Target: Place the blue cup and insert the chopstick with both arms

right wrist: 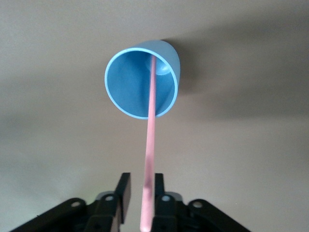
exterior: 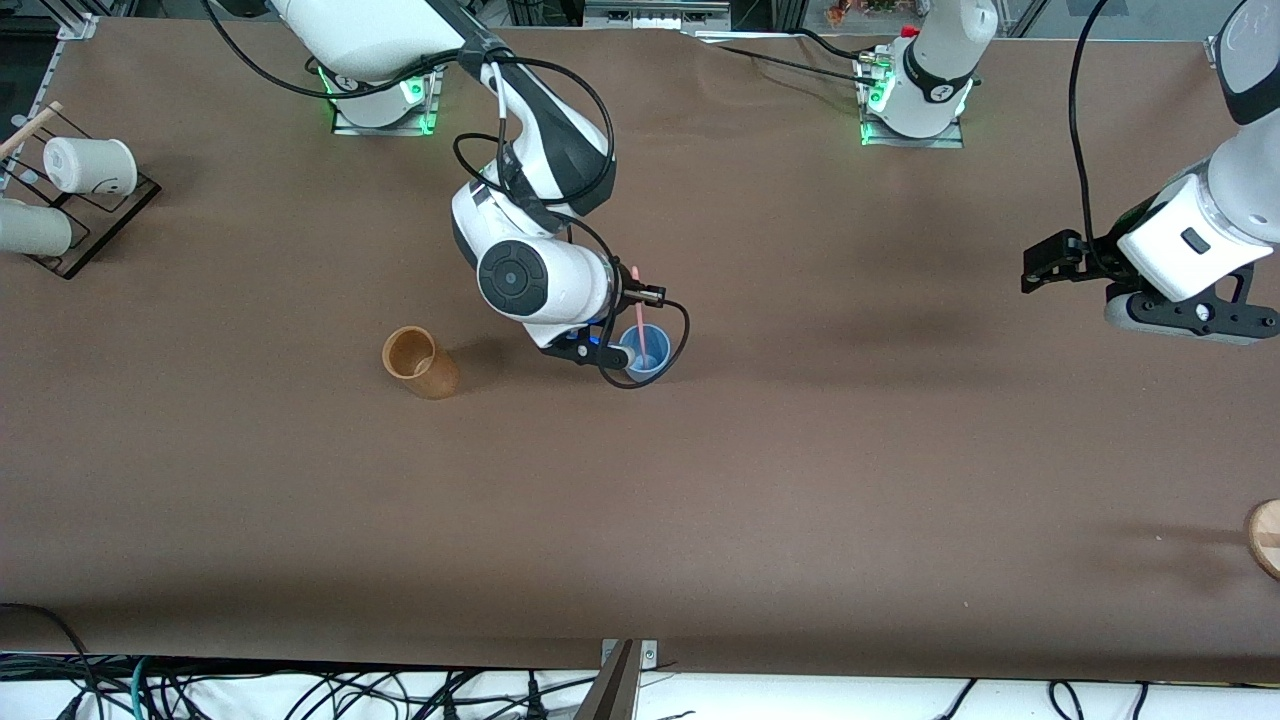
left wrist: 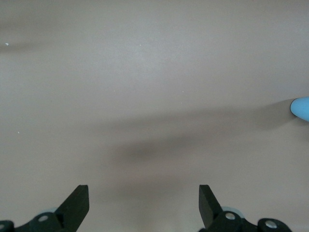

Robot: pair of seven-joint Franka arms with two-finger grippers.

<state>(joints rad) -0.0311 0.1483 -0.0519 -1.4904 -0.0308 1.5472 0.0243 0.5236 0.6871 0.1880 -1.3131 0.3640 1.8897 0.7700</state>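
The blue cup (exterior: pixel 648 352) stands upright on the brown table near the middle; it also shows in the right wrist view (right wrist: pixel 142 79). The pink chopstick (exterior: pixel 638 318) stands tilted with its lower end inside the cup and its upper end between the fingers of my right gripper (exterior: pixel 645 297). In the right wrist view the chopstick (right wrist: pixel 150 130) leans against one finger of the right gripper (right wrist: pixel 142 180), with a gap to the other finger, so the jaws are open. My left gripper (exterior: pixel 1045 265) hangs open and empty over the left arm's end of the table; it also shows in the left wrist view (left wrist: pixel 144 193).
A tan-brown wooden cup (exterior: pixel 420 363) stands beside the blue cup, toward the right arm's end. A black rack with white cups (exterior: pixel 90 165) sits at the right arm's end. A round wooden thing (exterior: pixel 1265 538) lies at the left arm's end.
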